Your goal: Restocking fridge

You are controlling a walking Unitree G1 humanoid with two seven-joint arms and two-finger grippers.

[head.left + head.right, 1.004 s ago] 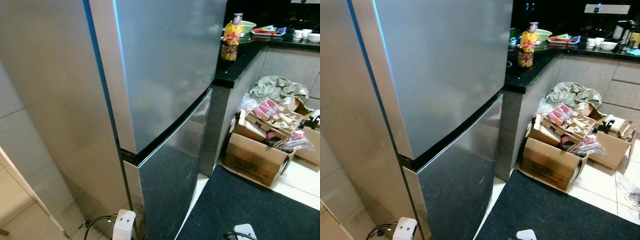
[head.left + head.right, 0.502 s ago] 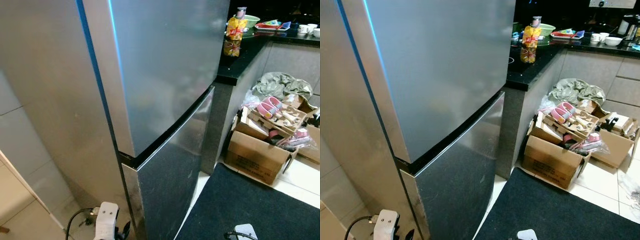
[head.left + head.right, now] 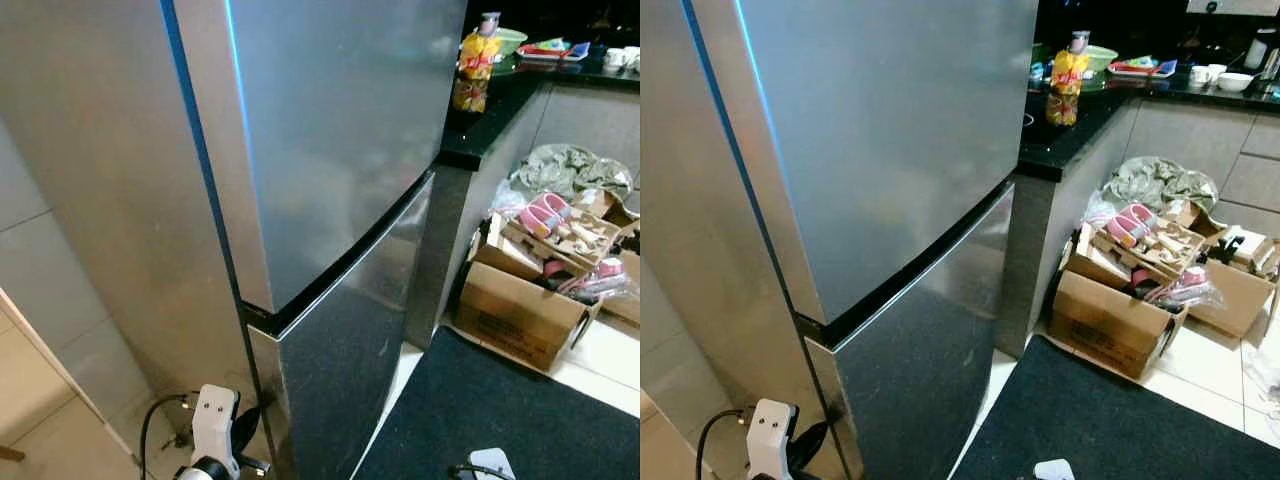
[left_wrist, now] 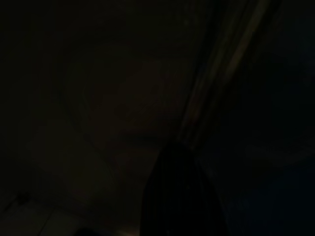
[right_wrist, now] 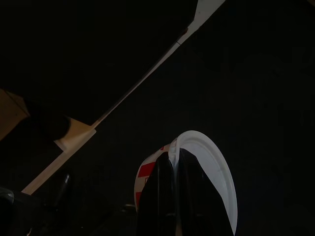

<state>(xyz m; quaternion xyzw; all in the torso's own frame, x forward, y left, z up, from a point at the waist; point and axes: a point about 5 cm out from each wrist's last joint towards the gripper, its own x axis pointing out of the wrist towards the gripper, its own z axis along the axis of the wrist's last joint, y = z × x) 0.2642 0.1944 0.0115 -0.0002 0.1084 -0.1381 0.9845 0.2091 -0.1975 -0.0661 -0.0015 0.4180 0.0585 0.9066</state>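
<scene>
A tall stainless steel fridge [image 3: 330, 150] stands right in front of me with both doors closed; a dark seam [image 3: 340, 265] separates the upper door from the lower one. My left gripper [image 3: 248, 440] is low down, next to the left edge of the lower door [image 3: 910, 390]. The left wrist view is almost black, with only a faint door edge [image 4: 221, 73]. In the right wrist view my right gripper [image 5: 175, 157] is shut on the thin rim of a white container with red print [image 5: 211, 167], above the dark mat.
To the right of the fridge runs a black counter [image 3: 480, 135] with a yellow packet [image 3: 472, 70], bowls and cups. Open cardboard boxes [image 3: 515, 310] of shoes and clutter sit on the floor below it. A dark mat [image 3: 500, 410] lies before them. A tiled wall [image 3: 40, 300] lies to the left.
The view has shifted slightly. My left arm has come up further into view beside the fridge's lower door edge. The fridge stays closed.
</scene>
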